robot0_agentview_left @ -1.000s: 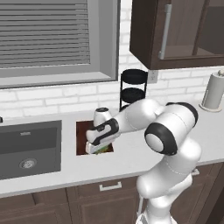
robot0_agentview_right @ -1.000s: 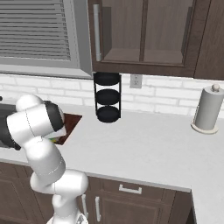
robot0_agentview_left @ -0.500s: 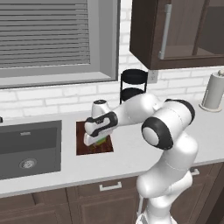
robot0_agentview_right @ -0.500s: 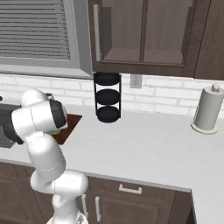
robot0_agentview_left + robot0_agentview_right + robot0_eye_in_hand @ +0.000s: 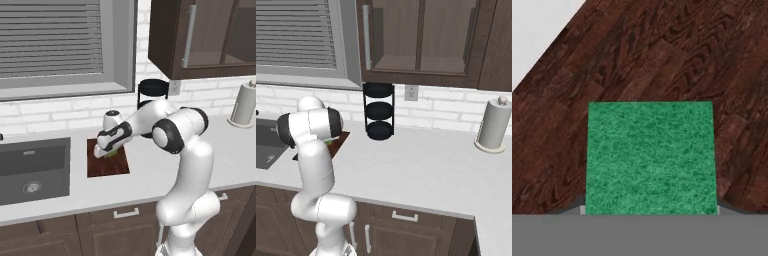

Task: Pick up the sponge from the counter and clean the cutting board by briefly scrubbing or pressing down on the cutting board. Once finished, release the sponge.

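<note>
Sponge (image 5: 651, 157) sat green side up over the board (image 5: 107, 165), its square face covering the middle of the hand view with dark wood grain around it on three sides and a wedge of pale counter (image 5: 537, 35) at the upper left. From the left base view the arm reached out and down to the left, and the gripper (image 5: 106, 152) was clamped on the sponge, a sliver of green and yellow showing just under the hand at the board's far half. Whether the sponge pressed flat on the wood or hung just above it I could not tell. The board lay on the counter just to the right of the dark sink (image 5: 32, 170), its long sides running away from the front edge. Behind the arm a black three-tier stand (image 5: 379, 111) stood against the white brick wall, near an outlet (image 5: 410, 92). A paper towel roll (image 5: 492, 125) stood well apart at the right end of the counter. From the right base view the arm's shoulder hid most of the board; a strip of its corner (image 5: 342, 138) showed beside a trace of green.
</note>
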You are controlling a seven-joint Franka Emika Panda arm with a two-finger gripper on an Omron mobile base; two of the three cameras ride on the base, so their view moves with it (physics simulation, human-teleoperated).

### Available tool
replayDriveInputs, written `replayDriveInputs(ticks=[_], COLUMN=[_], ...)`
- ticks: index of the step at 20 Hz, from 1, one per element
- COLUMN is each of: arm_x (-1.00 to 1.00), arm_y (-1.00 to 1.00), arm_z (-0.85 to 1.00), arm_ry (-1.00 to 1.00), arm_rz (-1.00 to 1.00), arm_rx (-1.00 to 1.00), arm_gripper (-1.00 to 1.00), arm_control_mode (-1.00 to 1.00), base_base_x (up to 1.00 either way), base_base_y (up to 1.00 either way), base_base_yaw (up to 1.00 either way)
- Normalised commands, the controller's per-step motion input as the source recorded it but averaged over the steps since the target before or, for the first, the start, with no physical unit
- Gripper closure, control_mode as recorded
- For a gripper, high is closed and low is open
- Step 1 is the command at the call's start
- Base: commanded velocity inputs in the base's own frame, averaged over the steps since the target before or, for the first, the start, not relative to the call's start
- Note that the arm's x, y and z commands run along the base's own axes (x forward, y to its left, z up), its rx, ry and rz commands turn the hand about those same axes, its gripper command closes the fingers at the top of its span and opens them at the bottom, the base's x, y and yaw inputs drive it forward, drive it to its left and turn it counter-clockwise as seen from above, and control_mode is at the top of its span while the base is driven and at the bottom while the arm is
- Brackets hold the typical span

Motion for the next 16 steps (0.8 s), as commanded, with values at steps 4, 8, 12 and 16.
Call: replayDriveInputs(ticks=[4, 8, 12, 16], arm_x=[0.8, 0.38, -0.06, -0.56], arm_y=[0.14, 0.17, 0.19, 0.09], arm_z=[-0.11, -0.17, -0.26, -0.09], arm_ry=[-0.06, -0.11, -0.01, 0.1], arm_rz=[0.0, 0.0, 0.0, 0.0], arm_rx=[0.0, 0.0, -0.02, -0.02], arm_gripper=[1.0, 1.0, 1.0, 1.0], arm_control_mode=[-1.0, -1.0, -1.0, -1.0], base_base_x=[0.0, 0.0, 0.0, 0.0], base_base_y=[0.0, 0.0, 0.0, 0.0], base_base_yaw=[0.0, 0.0, 0.0, 0.0])
